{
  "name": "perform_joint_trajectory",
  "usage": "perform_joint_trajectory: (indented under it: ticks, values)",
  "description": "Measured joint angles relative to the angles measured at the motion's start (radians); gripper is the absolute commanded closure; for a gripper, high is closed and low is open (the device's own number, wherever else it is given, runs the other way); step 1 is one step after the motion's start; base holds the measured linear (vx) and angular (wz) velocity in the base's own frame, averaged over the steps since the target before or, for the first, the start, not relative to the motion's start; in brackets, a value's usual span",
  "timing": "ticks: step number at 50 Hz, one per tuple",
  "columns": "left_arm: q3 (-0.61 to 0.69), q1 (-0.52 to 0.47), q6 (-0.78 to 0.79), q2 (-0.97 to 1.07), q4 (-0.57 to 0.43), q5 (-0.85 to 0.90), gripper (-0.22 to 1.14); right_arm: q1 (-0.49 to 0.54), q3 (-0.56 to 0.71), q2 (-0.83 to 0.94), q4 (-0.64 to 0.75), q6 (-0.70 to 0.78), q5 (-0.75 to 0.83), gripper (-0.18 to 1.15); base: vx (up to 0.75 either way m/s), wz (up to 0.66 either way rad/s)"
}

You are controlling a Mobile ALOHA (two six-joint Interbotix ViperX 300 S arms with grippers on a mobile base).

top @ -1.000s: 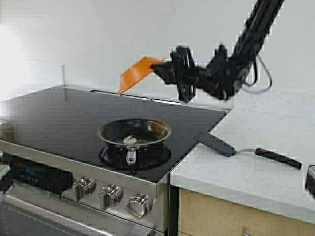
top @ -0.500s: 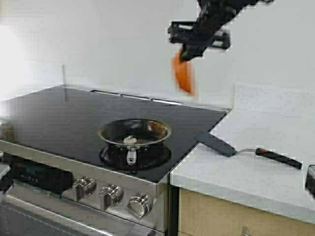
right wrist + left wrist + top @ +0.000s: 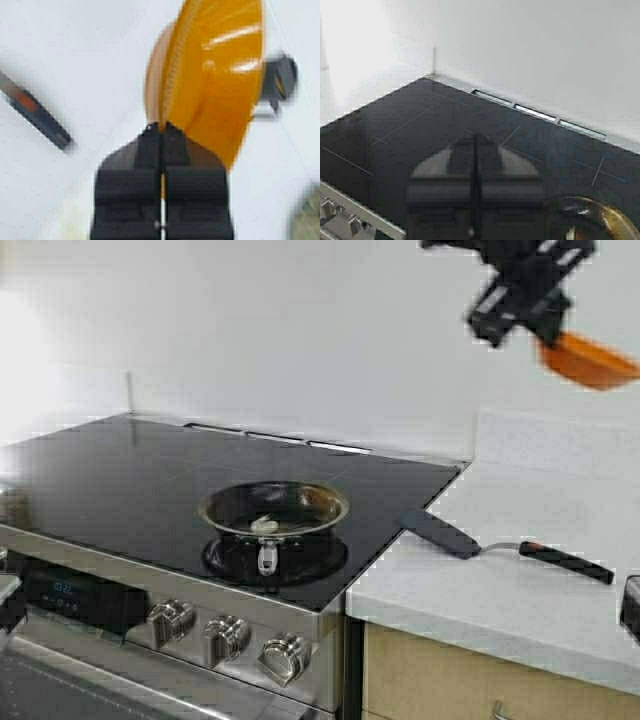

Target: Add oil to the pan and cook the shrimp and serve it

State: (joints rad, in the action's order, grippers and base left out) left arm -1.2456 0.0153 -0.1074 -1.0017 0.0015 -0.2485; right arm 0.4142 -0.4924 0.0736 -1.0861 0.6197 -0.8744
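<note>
Holding an orange bowl (image 3: 588,360) by its rim, the right gripper (image 3: 543,332) is way up high over the counter (image 3: 520,590), fingers pinched tight on the bowl's edge. Pan (image 3: 274,510) sits on the stovetop (image 3: 130,480), well below and off to the left of that gripper, with the shrimp (image 3: 264,525) lying inside it near the front. Left gripper (image 3: 475,150) hangs high up, held back from the stovetop, jaws pressed together on nothing. A spatula (image 3: 500,545) lies on the counter, blade poking onto the stovetop's edge.
</note>
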Motion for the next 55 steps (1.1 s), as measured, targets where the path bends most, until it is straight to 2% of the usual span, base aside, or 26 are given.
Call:
perform_joint_trajectory:
  ticks: [14,25,44,55]
  values:
    - [0.000,-0.002,0.002,0.000,0.000,0.000,0.89,-0.193,-0.077,0.017,-0.002,-0.017,-0.009,0.91,0.00,0.00]
    - [0.000,0.000,0.003,0.000,0.000,0.000,0.89,-0.318,-0.089,0.103,-0.002,-0.017,-0.009,0.91,0.00,0.00]
    - [0.000,0.000,0.006,0.000,0.000,0.000,0.89,-0.512,0.015,0.377,-0.123,0.051,0.006,0.91,0.00,0.00]
    - [0.000,0.000,0.008,0.000,0.000,0.000,0.89,-0.546,0.107,0.515,-0.140,0.057,0.092,0.91,0.00,0.00]
